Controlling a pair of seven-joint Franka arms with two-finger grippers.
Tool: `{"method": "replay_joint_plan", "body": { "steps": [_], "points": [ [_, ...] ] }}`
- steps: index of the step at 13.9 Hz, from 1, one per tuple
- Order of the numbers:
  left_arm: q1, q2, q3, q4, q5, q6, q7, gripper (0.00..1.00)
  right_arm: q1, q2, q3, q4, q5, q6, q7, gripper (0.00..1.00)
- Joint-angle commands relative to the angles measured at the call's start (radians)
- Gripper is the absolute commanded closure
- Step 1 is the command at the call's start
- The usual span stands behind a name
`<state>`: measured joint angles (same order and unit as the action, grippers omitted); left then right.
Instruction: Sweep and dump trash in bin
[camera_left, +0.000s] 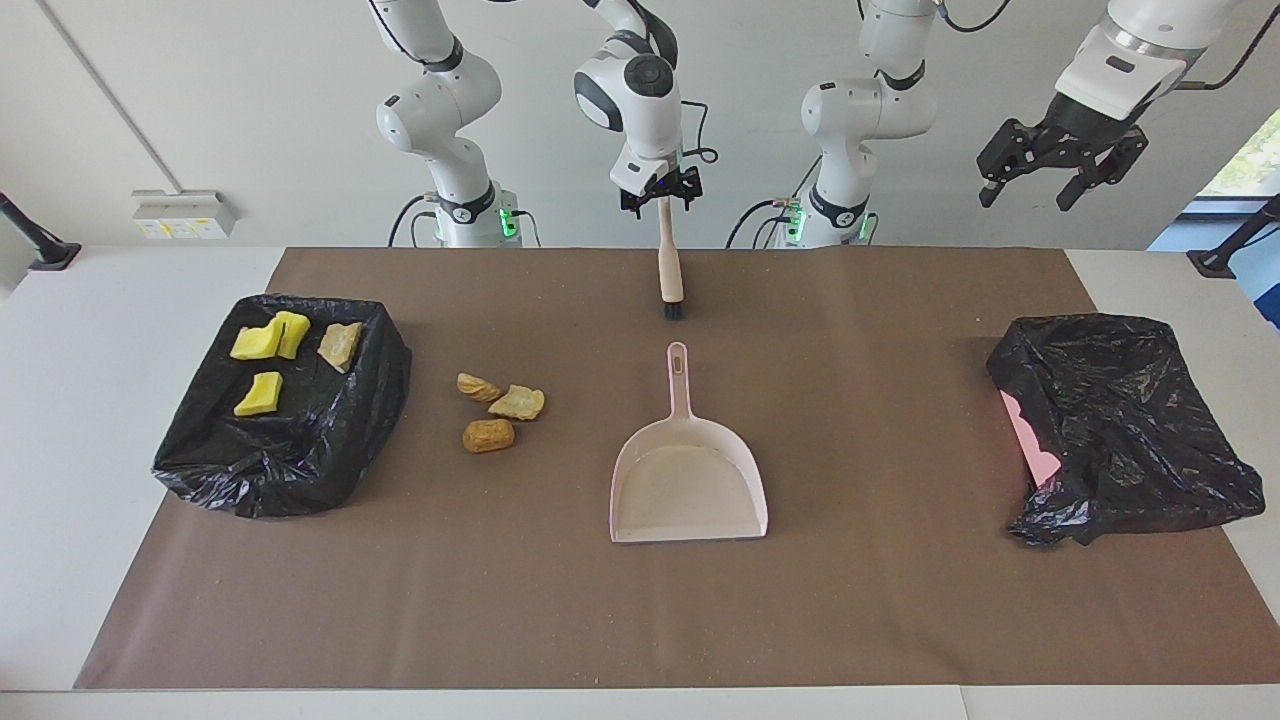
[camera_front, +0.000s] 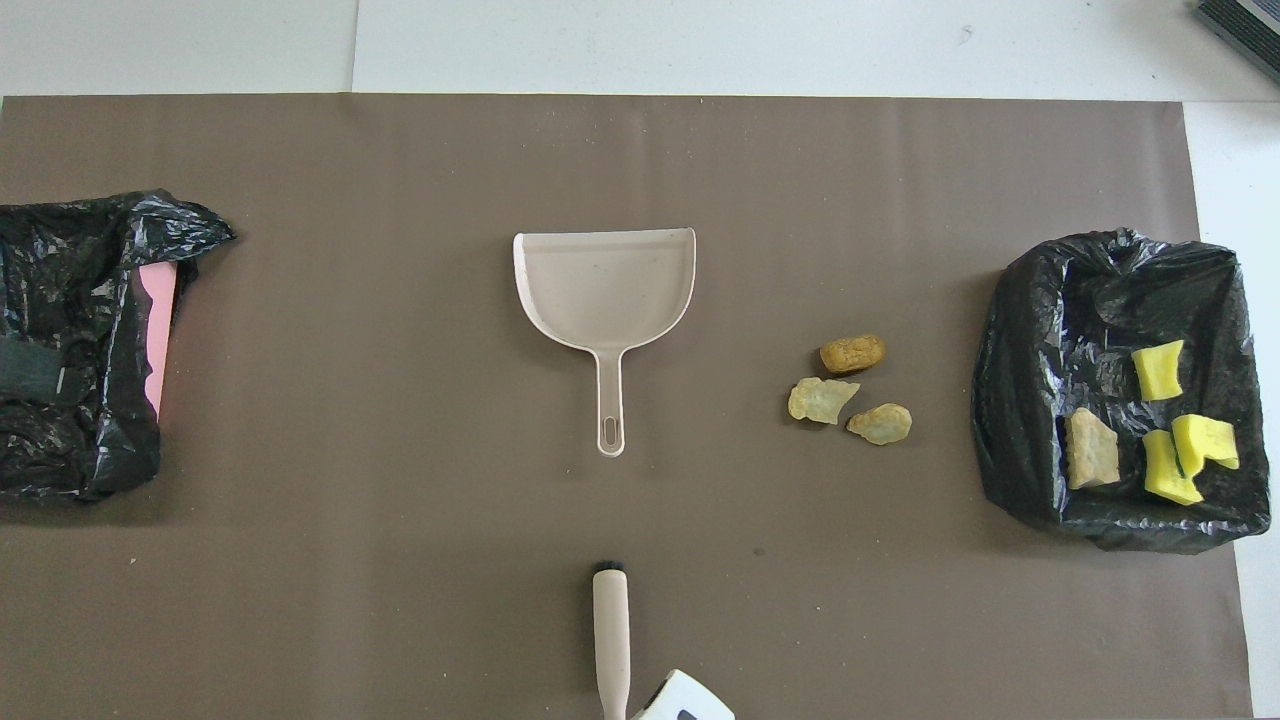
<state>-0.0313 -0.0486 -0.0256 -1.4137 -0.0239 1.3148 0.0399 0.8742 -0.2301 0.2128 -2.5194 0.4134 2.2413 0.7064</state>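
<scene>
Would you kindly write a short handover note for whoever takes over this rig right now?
Left gripper: open, raised over the left arm's end, waiting.
Right gripper: at the brush handle's top; grip unclear.
Done: three yellow chunks and one tan piece in the bin.
Left: three tan pieces on the mat between bin and empty dustpan; sweep, dump.

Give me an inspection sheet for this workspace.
Surface: brown mat, crumb specks.
Job's things: empty dustpan mid-mat; brush standing nearer the robots; three tan pieces loose on the mat; lined bin holds three yellow chunks and one tan piece.
Clutter: second bagged bin, left arm's end.
End effectors: right end effector open over the brush handle; left end effector open, raised, waiting.
Cables: at arm bases.
Surroundings: wall socket.
</scene>
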Motion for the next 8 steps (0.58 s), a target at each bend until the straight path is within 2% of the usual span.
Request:
{"method": "replay_joint_plan", "body": {
  "steps": [1, 5, 6, 8],
  "points": [
    [0.014, -0.019, -0.01, -0.022, 0.018, 0.014, 0.005, 0.0, 0.042, 0.037, 0.0, -0.027, 0.025, 0.082, 0.041, 0.0],
    [-0.01, -0.025, -0.028, -0.027, 0.01, 0.004, -0.014, 0.0, 0.049, 0.052, 0.0, -0.027, 0.024, 0.086, 0.039, 0.0],
    [-0.044, -0.034, -0.054, -0.049, 0.009, 0.024, -0.04, 0.0, 0.049, 0.052, 0.0, -0.027, 0.024, 0.084, 0.036, 0.0],
    [-0.131, -0.045, -0.079, -0.102, 0.009, 0.073, -0.138, 0.0, 0.049, 0.054, 0.0, -0.027, 0.019, 0.084, 0.033, 0.28]
  ]
}}
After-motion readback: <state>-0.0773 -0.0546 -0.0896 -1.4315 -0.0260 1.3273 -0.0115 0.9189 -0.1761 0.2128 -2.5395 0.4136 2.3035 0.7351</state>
